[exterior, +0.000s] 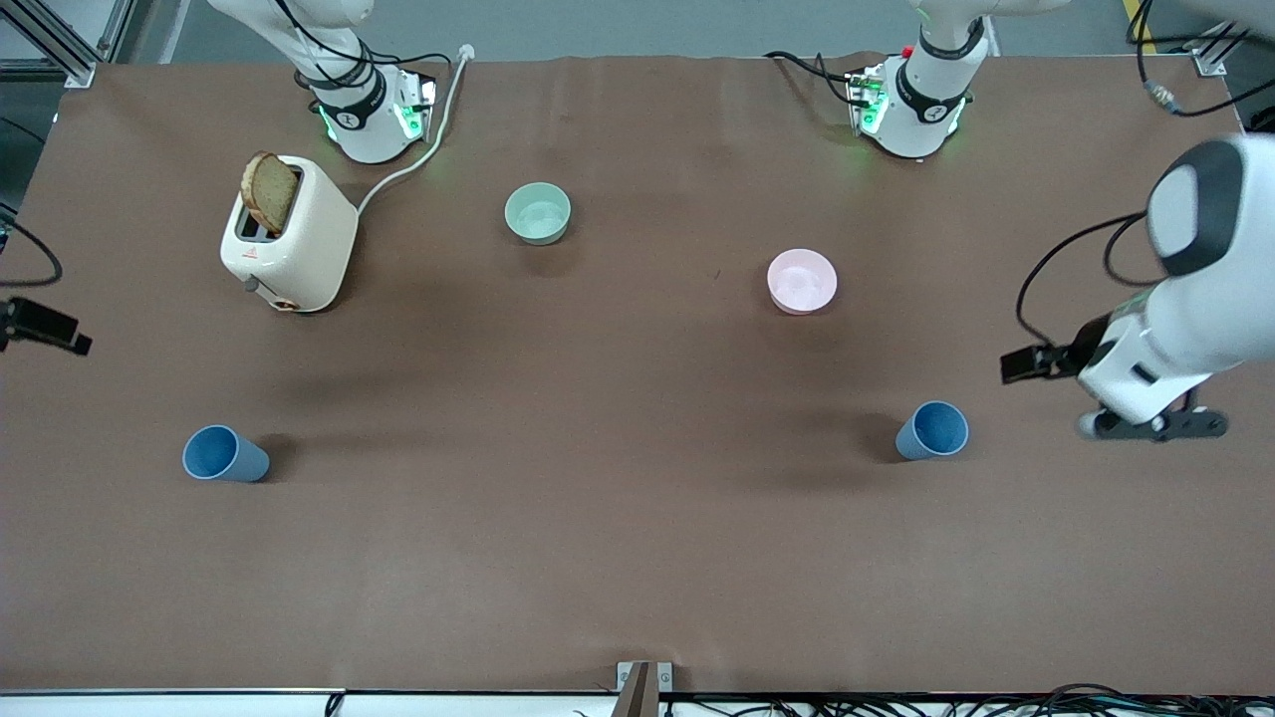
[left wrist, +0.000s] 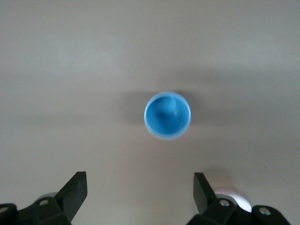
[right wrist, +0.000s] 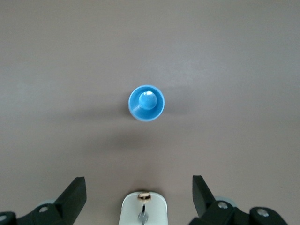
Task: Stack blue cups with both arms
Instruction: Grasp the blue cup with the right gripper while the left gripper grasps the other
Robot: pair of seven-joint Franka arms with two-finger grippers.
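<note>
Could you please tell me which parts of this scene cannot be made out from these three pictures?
- Right gripper: mostly outside the front view; only its open fingertips show in the right wrist view.
- Left gripper: its fingers are partly hidden under the wrist in the front view; it hangs above one blue cup.
- Toaster: cut off by the right wrist view's edge; its slots are hidden there.
</note>
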